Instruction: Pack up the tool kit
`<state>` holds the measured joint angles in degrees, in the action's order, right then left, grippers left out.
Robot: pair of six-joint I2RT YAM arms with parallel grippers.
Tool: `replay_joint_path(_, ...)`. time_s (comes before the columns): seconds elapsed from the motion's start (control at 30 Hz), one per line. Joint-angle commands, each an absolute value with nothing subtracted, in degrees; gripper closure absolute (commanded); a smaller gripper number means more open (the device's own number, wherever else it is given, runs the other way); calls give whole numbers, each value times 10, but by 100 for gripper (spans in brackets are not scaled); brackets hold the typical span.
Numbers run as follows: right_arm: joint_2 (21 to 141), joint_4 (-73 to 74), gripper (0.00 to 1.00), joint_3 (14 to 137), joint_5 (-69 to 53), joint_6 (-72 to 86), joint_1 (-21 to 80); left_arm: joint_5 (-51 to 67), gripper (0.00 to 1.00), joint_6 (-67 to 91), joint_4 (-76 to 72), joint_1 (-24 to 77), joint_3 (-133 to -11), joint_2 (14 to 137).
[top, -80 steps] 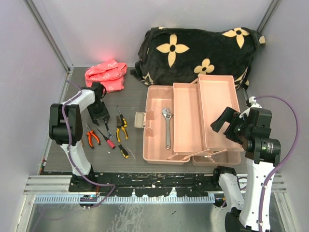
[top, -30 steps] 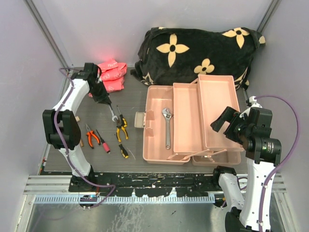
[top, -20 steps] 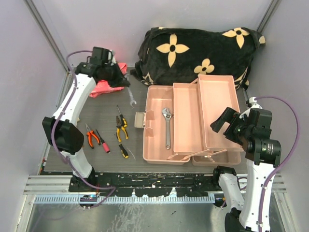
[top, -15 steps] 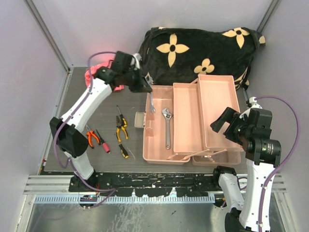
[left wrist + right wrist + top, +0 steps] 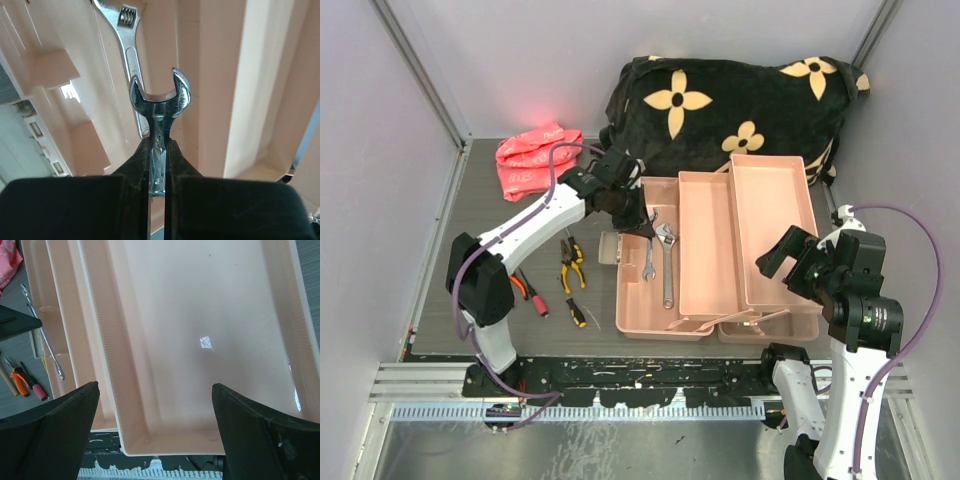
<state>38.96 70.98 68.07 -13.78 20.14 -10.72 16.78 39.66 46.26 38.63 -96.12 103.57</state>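
Salmon-pink translucent toolbox [image 5: 636, 300], tiered trays [image 5: 770, 225] spread open; left gripper [image 5: 159, 145] pinching silver wrench [image 5: 160, 97] above it; right gripper [image 5: 155, 386] wide, empty.

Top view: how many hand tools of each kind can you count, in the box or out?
Wrenches: 2, open-end wrench held by left gripper, adjustable wrench in toolbox.
Pliers: 2, yellow-handled pliers, orange-handled pliers.
Screwdrivers: 3, red screwdriver, yellow-black screwdriver, thin screwdriver.
Total: 7
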Motion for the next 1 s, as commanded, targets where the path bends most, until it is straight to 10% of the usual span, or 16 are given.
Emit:
replay_joint_path(0.0,388,697,0,678,-139,202,-106,157,100,404,422,418,-944,1034)
replay_joint_path(0.43,380,730,0,701,-127,189,-106,105,99,415,386,451,-921,1098)
replay_joint_path(0.67,372,742,0,703,-126,191,-106,93,77,413,377,457,-915,1110)
replay_joint_path(0.97,377,742,0,708,-126,192,-106,95,74,417,374,459,-916,1102)
